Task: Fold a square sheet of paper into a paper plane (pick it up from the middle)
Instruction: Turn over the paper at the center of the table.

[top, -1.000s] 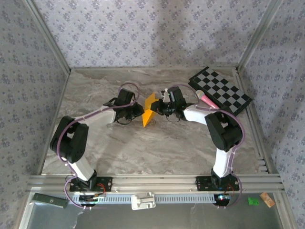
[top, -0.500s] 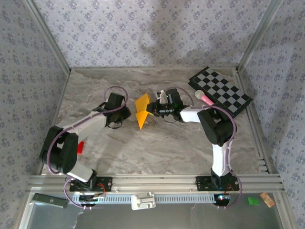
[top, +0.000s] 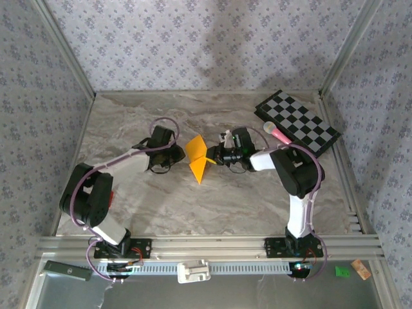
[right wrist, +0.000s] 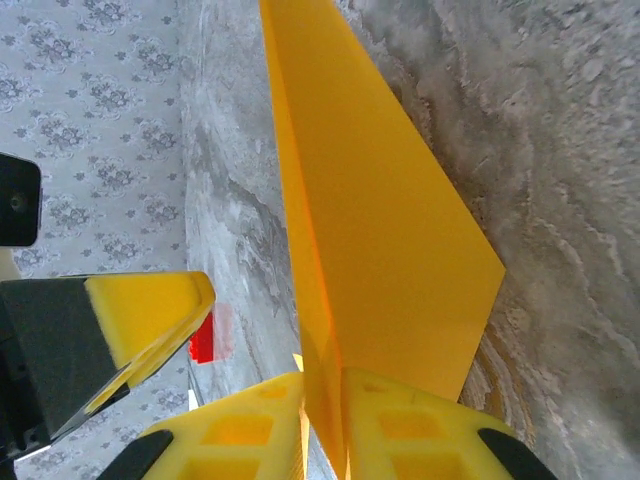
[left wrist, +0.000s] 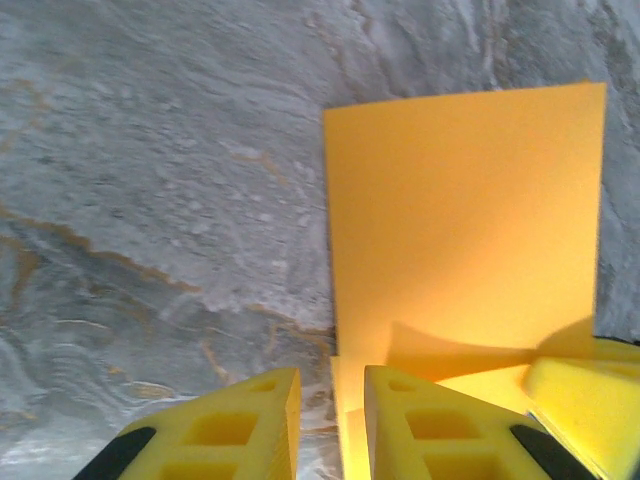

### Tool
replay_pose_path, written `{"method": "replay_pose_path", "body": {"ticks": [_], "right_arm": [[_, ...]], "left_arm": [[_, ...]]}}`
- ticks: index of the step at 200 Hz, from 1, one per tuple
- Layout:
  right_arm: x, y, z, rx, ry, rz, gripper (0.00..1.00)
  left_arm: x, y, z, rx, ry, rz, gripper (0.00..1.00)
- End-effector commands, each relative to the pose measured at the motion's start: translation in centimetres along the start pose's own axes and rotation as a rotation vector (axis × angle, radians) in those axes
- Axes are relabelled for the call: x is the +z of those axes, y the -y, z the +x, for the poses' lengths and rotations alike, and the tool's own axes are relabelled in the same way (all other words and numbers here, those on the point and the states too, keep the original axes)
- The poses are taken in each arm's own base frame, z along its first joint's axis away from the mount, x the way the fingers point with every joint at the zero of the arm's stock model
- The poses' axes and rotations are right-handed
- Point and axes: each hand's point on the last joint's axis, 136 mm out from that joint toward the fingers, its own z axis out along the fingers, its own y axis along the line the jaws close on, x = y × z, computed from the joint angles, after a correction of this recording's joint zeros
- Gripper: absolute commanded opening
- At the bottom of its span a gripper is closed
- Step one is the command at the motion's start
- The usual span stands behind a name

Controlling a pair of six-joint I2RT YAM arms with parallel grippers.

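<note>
Fingers (right wrist: pixel 400 420) of right gripper (right wrist: pixel 322 390) clamped on folded sheet of paper (top: pixel 197 156), upright at middle of table (top: pixel 212 199), long axis far edge to near. Opposite, left gripper (left wrist: pixel 332 390) barely parted, sheet edge in gap, hold unclear.

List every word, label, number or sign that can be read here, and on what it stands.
None can be read. The orange-yellow paper and the checkered board carry no visible print. The green tag and the dark strip in the foreground are too small to tell.
</note>
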Motion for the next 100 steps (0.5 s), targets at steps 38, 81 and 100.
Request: {"method": "replay_pose_path", "body": {"ticks": [38,81,100], "right_arm": [[-0.9,1.8,-0.3,-0.013,0.043,0.11,0.09],[-1.0,3.0,-0.2,0.001,0.043,0.197,0.03],[-1.1,3.5,-0.2,0.013,0.05,0.225,0.03]], "left_arm": [[0.7,4.6,1.3,0.072,-0.06,0.138,0.22],[2.3,5.7,3.7,0.095,-0.147,0.145,0.17],[2.9,5.8,4.3,0.098,-0.191,0.144,0.17]]}}
